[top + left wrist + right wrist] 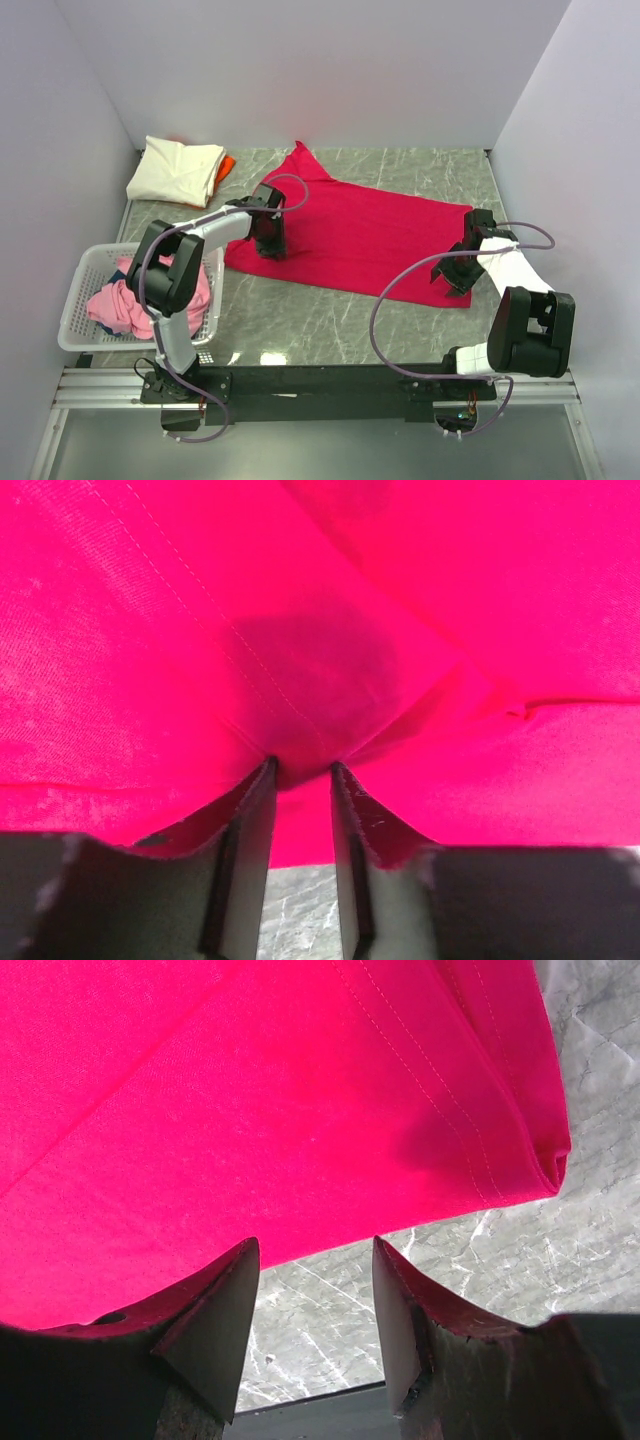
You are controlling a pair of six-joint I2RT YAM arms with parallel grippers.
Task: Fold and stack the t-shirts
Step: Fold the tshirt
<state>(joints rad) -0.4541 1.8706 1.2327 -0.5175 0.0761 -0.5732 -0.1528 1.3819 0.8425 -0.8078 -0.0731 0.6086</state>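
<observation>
A crimson red t-shirt [350, 235] lies spread flat across the middle of the marble table [300, 320]. My left gripper [270, 245] is down on its left part. In the left wrist view the red t-shirt [150, 630] fills the frame. The left gripper [302, 768] has a puckered fold of it pinched between its narrow-set fingertips. My right gripper [455, 285] hovers at the shirt's near right corner. In the right wrist view the right gripper [315, 1245] stands open over bare marble, just short of the red t-shirt's [250, 1090] hemmed edge.
A folded cream-white t-shirt [175, 170] lies at the back left on top of an orange one [226, 165]. At the left, a white lattice basket [75, 300] holds crumpled pink t-shirts [125, 300]. White walls enclose the table on three sides.
</observation>
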